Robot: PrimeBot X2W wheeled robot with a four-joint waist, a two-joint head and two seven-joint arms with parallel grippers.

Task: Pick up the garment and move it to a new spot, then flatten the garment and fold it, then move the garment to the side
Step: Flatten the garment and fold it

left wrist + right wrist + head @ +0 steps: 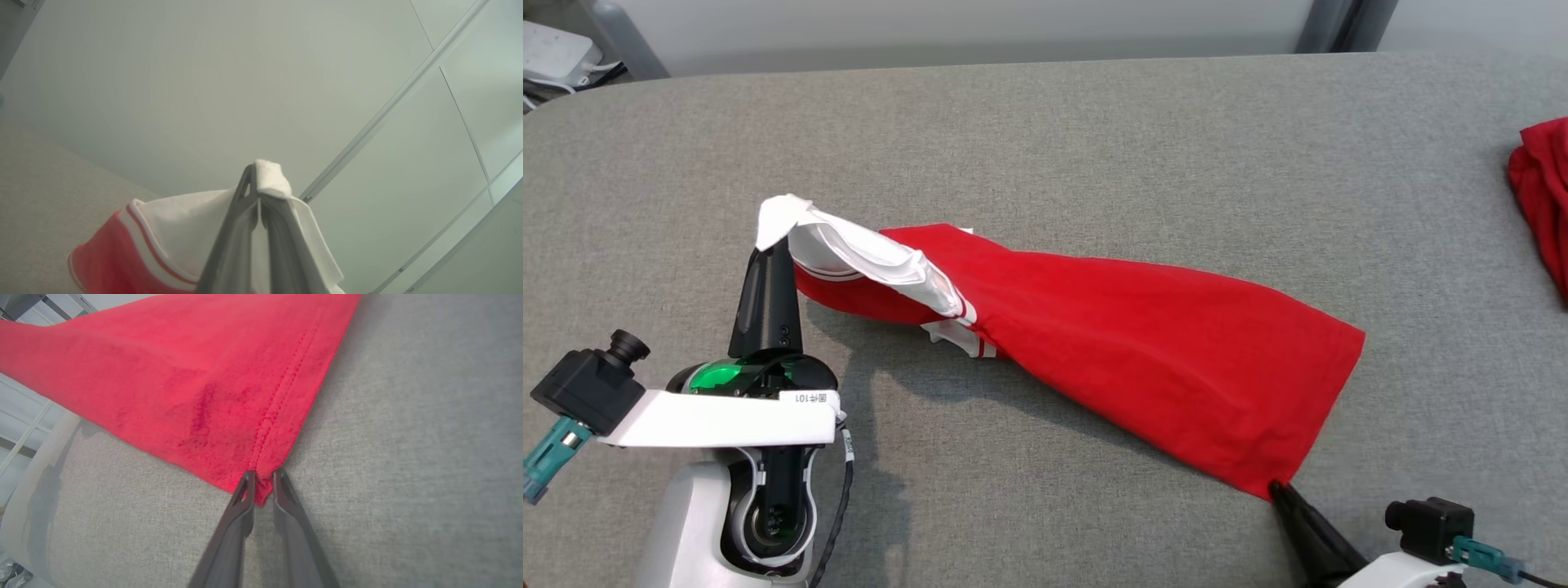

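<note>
A grey, woven-fabric counter [1094, 122] with rounded corners lies under soft, even light. Beyond its far edge stands a pale wall [972, 33], with a dark upright post [1339, 24] towards the right. A white device [551, 53] with cables sits past the far left corner.

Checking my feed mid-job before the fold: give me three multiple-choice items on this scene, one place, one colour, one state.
1. Where does the right gripper hold the red and white fabric garment? A) white end B) red hem corner C) middle
2. What colour is the cloth in the left gripper? A) white B) red C) grey
3. How does the garment lie on the grey fabric table? A) folded square B) balled up C) drawn out between both grippers
Answers: B, the stitched hem corner sits between its fingertips; A, white cloth wraps its tips; C, each gripper pinches one end.
</note>
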